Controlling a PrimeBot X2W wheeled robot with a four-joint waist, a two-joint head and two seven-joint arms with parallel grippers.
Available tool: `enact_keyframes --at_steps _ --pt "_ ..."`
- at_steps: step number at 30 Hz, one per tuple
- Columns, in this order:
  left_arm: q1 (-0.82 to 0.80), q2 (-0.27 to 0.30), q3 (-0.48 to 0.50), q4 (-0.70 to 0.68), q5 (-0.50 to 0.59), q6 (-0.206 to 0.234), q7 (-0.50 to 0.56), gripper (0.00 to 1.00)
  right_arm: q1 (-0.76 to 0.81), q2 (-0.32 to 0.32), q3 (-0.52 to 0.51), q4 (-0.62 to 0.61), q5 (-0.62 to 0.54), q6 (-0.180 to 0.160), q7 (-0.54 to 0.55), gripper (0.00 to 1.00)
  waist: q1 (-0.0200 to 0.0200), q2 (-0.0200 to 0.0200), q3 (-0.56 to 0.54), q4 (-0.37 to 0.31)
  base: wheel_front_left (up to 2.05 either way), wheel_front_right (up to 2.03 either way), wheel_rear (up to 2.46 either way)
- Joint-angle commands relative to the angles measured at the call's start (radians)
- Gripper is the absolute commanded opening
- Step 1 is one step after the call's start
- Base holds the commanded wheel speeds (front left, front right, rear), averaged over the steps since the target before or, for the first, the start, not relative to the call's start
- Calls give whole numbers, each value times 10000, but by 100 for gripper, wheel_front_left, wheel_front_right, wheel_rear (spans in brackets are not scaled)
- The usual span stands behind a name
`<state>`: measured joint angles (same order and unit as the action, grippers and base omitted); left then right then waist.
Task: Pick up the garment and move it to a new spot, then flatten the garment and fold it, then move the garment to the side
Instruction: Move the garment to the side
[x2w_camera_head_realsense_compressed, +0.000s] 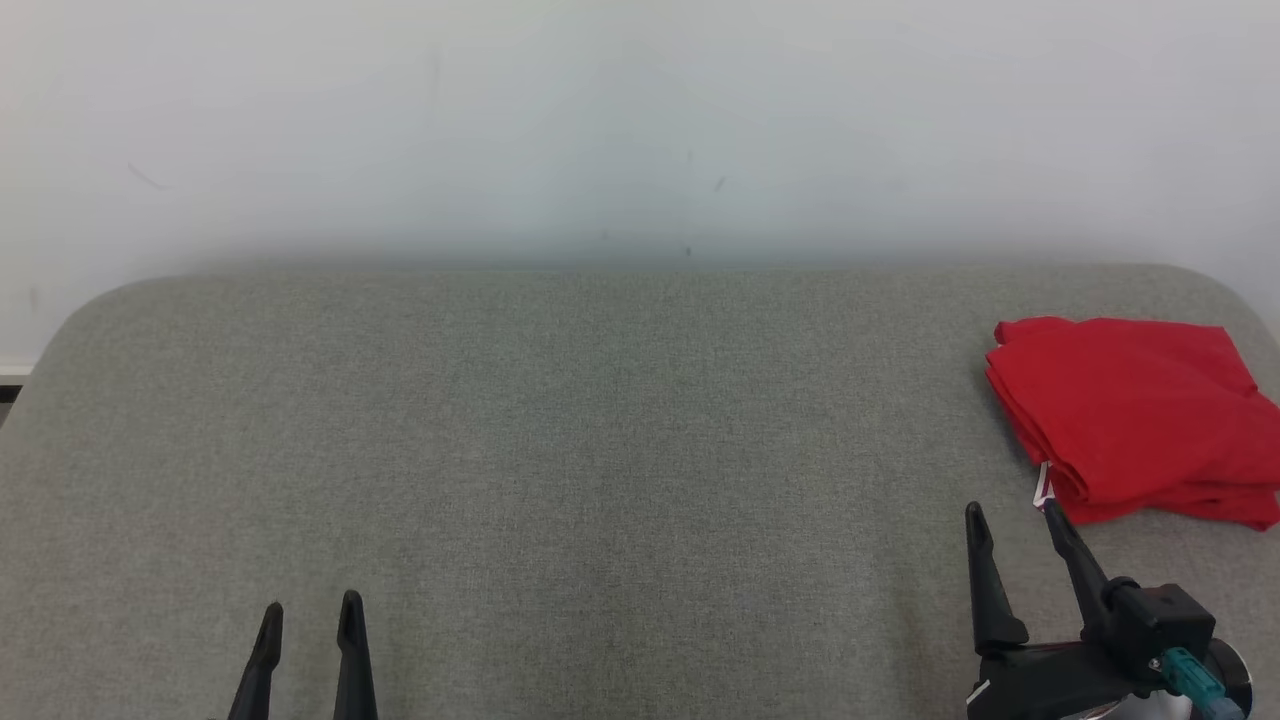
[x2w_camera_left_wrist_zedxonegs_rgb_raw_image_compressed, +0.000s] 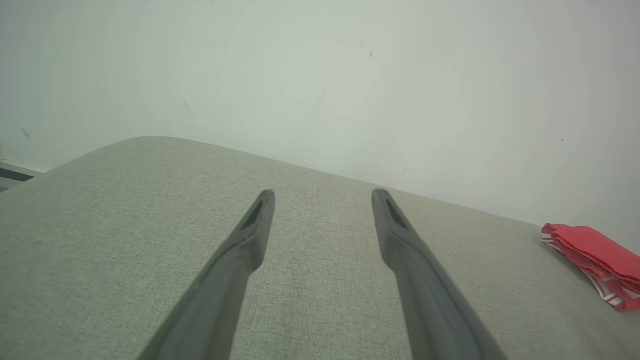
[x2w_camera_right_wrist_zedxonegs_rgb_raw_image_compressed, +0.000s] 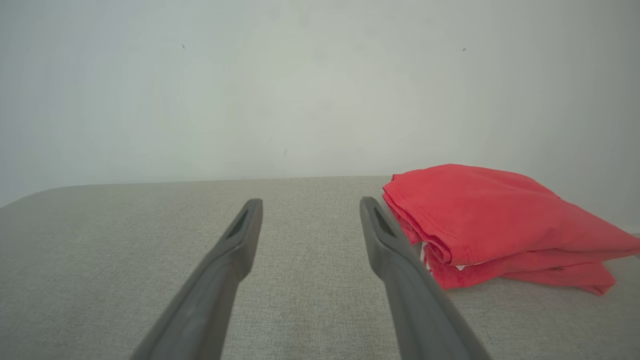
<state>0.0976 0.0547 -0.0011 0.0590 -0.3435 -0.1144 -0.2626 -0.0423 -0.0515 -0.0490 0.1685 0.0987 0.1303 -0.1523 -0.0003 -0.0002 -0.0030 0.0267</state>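
A red garment (x2w_camera_head_realsense_compressed: 1135, 415) lies folded in a thick stack at the right edge of the grey padded table (x2w_camera_head_realsense_compressed: 560, 450). The right wrist view has the garment (x2w_camera_right_wrist_zedxonegs_rgb_raw_image_compressed: 490, 225) just right of my right finger, a white tag peeking from its near fold. From the left wrist it is a thin red pile (x2w_camera_left_wrist_zedxonegs_rgb_raw_image_compressed: 597, 255) far off to the right. My right gripper (x2w_camera_head_realsense_compressed: 1010, 520) stands open just in front of the garment's near corner, nothing between its fingers. Open and empty too, my left gripper (x2w_camera_head_realsense_compressed: 310, 610) sits low at the front left.
A plain white wall (x2w_camera_head_realsense_compressed: 640, 120) rises straight behind the table's far edge. The table has rounded far corners, and the garment's right side runs past the picture's right edge. A strip of floor or skirting (x2w_camera_head_realsense_compressed: 12, 385) shows at far left.
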Motion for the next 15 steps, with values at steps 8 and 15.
enact_keyframes --at_steps 8,15 --pt "485 -37 -53 299 235 -130 -26 100 219 12 259 307 74 1 -138 100 3 2 -202 -22 0 0 0" --pt "422 -44 -5 362 225 -174 -26 100 149 13 273 485 228 1 -105 100 3 2 -170 -63 0 0 0"
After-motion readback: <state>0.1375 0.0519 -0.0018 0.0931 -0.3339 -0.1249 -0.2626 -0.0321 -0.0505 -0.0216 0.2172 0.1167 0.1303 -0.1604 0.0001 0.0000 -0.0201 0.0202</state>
